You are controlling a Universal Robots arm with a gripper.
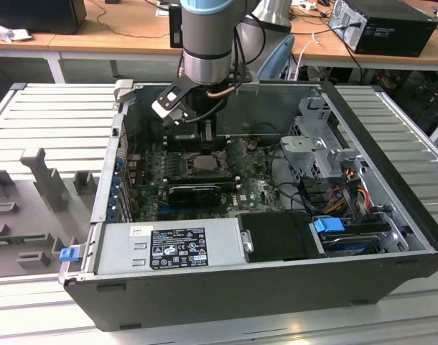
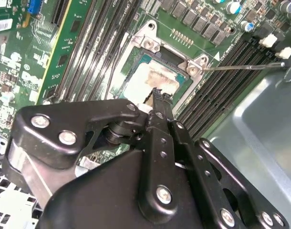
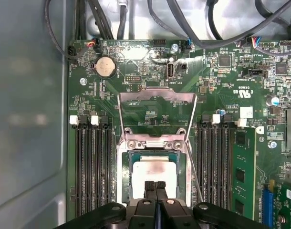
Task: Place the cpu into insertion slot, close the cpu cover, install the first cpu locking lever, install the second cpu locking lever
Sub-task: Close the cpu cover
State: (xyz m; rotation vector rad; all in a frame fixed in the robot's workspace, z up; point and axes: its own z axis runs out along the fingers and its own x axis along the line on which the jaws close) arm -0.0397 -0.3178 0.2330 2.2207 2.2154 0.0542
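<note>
The cpu point(image 3: 152, 172), its silver top smeared with pale paste, lies flat inside the insertion slot point(image 3: 157, 156). The cpu cover point(image 3: 155, 97) stands swung open beyond the slot, hinged at its far edge. My gripper point(image 3: 155, 187) hovers just over the chip's near edge with its two black fingers pressed together and nothing between them. In the second wrist view the gripper point(image 2: 157, 93) tips sit over the cpu point(image 2: 148, 76), and a thin locking lever point(image 2: 241, 67) sticks out sideways from the slot's corner. From the exterior view, the gripper point(image 1: 204, 136) hangs inside the case above the cpu point(image 1: 204, 162).
Long black memory slots point(image 3: 90, 167) run along both sides of the socket. A black graphics card point(image 1: 194, 194), the grey power supply point(image 1: 172, 248), a drive cage point(image 1: 319, 151) and loose cables point(image 1: 348, 190) crowd the open case. A coin battery point(image 3: 106, 67) sits beyond the cover.
</note>
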